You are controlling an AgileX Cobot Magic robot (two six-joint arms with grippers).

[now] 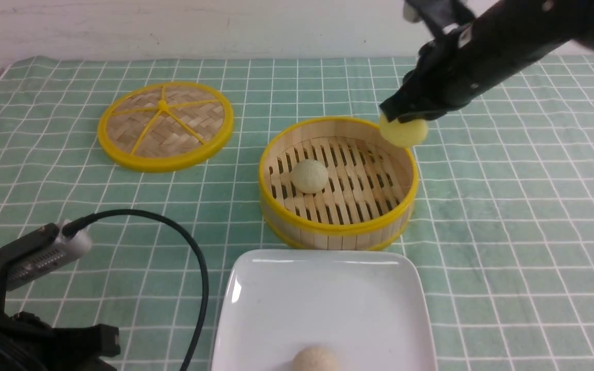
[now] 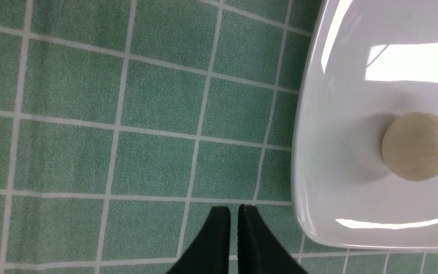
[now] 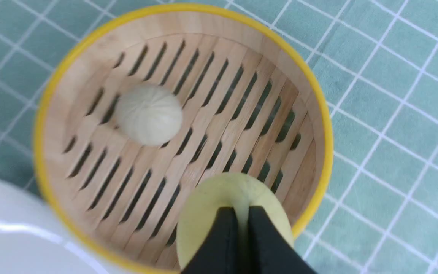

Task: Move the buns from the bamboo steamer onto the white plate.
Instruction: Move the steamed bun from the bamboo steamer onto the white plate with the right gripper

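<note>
Yellow bun [image 1: 403,132] is hanging in my right gripper [image 1: 404,117]. Its two black fingers [image 3: 222,236] are pinching the bun from both sides, and the soft ball is showing wide around them. I am holding it in the air, over the far right part of the rim of the bamboo steamer [image 1: 338,236]. Pale bun [image 1: 309,176] is lying inside the steamer on the slotted floor, a little left of the middle and well apart from the yellow one. White plate [image 1: 328,304] is standing on the near side of the steamer, and its far edge is coming very close to the steamer's near rim. One tan ball [image 2: 418,145] is resting on the plate, at its near edge, and the bare part of the plate is shining under the light. My left gripper [image 2: 234,207] is hovering over the green checked cloth [image 2: 89,133], just left of the plate. Its fingers are standing almost together, with only a thin slit between them, and they are gripping nothing. Woven lid [image 1: 165,125] with yellow spokes is lying flat on the cloth, to the far left of the steamer.
</note>
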